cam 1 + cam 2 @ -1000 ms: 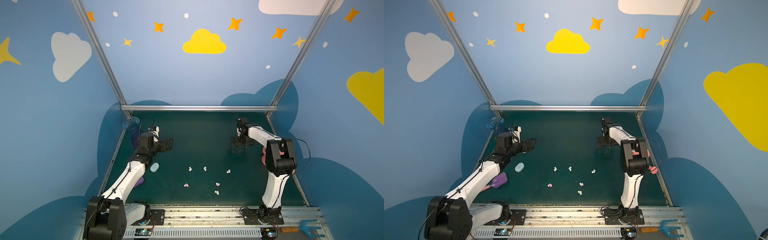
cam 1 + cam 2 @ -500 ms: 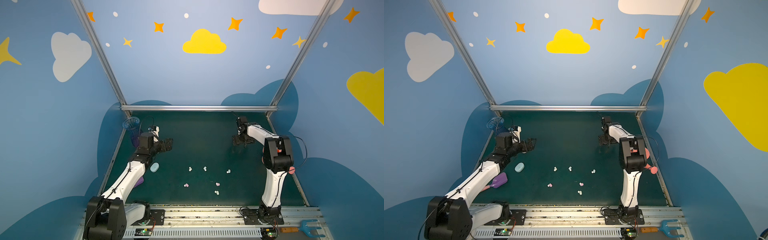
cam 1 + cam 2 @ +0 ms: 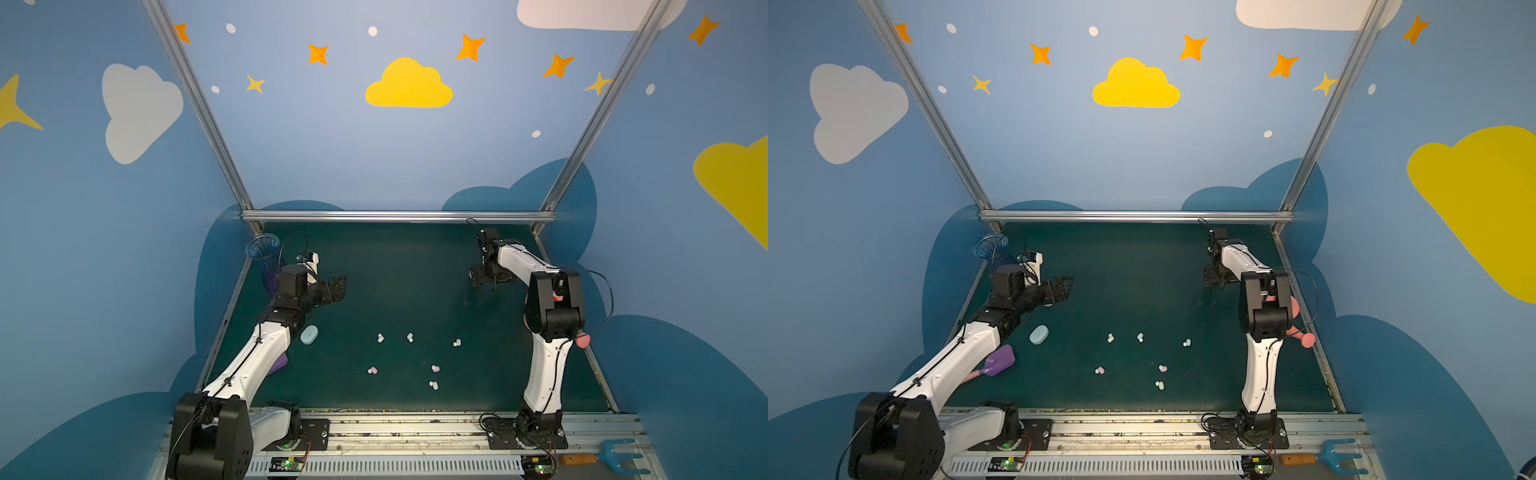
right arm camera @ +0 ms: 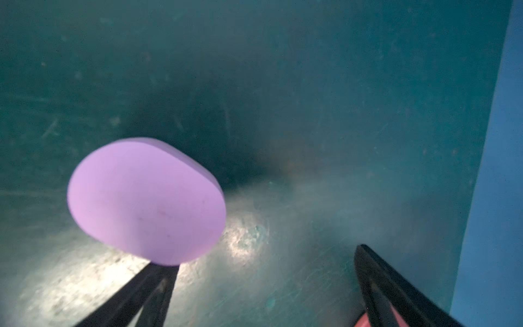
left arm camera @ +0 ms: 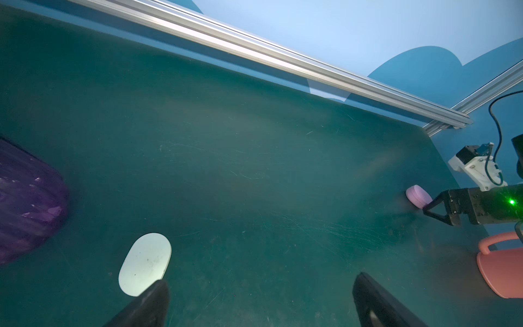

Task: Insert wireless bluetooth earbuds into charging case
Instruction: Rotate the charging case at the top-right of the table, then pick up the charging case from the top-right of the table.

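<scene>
Along the left edge of the green mat point(image 3: 395, 266), the left arm is staying just where it was a second ago. Its left gripper point(image 3: 340, 287) is hanging with jaws spread wide and nothing between them. Seen from the left wrist, a whitish case point(image 5: 145, 264) is lying flat just beside one fingertip point(image 5: 152, 297), outside the gap. A mint case point(image 3: 309, 334) is resting closed next to that arm's forearm. A purple scoop point(image 3: 1000, 360) is lying nearer the front-left corner, and a clear blue cup point(image 3: 262, 249) is standing in the back-left corner. None of these is sitting differently than before.

Toward the middle of the front half, the six earbuds point(image 3: 435, 368) are lying loose on the mat, apart from every case and in the same scatter as earlier.

Near the right edge toward the back, the right gripper point(image 3: 478, 277) is reaching down to the mat, jaws released and wide, gripping nothing. A lilac case point(image 4: 145, 201) is lying closed just ahead of one fingertip point(image 4: 158, 280), not between the pair. Compared with a second ago, this arm's elbow is standing slightly further in from the right edge, and the gripper is sitting a little nearer the back edge. A pink watering can point(image 3: 582, 340) is showing behind the elbow.
</scene>
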